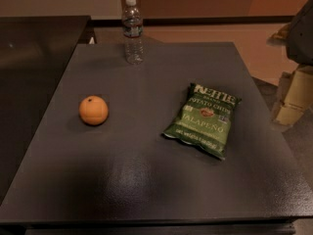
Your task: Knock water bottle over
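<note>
Standing upright, water bottle (132,31) is well apart from the right-edge hand (300,31), which is open.

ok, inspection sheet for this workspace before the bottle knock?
surface: dark grey table, slight glare near the front.
job's things: water bottle upright at the far edge, cap on.
clutter: orange left of centre; green chip bag lying flat right of centre; both apart from the bottle.
gripper: partly in view at the upper right edge, open.
cables: nothing seen.
surroundings: dark counter on the left.
</note>
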Action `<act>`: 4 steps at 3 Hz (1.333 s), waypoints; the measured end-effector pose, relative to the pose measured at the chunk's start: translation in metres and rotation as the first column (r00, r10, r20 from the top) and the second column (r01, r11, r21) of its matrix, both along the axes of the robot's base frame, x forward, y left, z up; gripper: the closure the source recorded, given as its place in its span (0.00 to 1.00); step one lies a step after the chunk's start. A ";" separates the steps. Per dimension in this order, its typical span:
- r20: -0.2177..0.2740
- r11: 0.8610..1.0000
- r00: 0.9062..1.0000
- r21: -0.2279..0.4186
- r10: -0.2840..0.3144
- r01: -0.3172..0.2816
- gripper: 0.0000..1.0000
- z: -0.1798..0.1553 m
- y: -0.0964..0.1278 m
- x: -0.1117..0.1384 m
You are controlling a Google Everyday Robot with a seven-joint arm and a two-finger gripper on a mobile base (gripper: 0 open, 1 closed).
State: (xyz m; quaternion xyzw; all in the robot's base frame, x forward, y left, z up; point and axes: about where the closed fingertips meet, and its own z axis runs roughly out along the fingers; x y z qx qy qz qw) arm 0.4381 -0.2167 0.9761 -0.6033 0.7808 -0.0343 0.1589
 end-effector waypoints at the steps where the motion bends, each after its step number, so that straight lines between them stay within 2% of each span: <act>1: 0.000 1.000 1.000 0.000 0.000 0.000 0.00 0.000 0.000 0.000; 2: 0.011 0.999 1.000 0.041 -0.007 0.007 0.00 0.001 0.006 0.010; 3: 0.035 0.994 0.999 0.111 -0.017 0.013 0.00 -0.001 0.016 0.033; 4: 0.061 0.980 0.998 0.197 -0.029 0.016 0.00 -0.007 0.033 0.069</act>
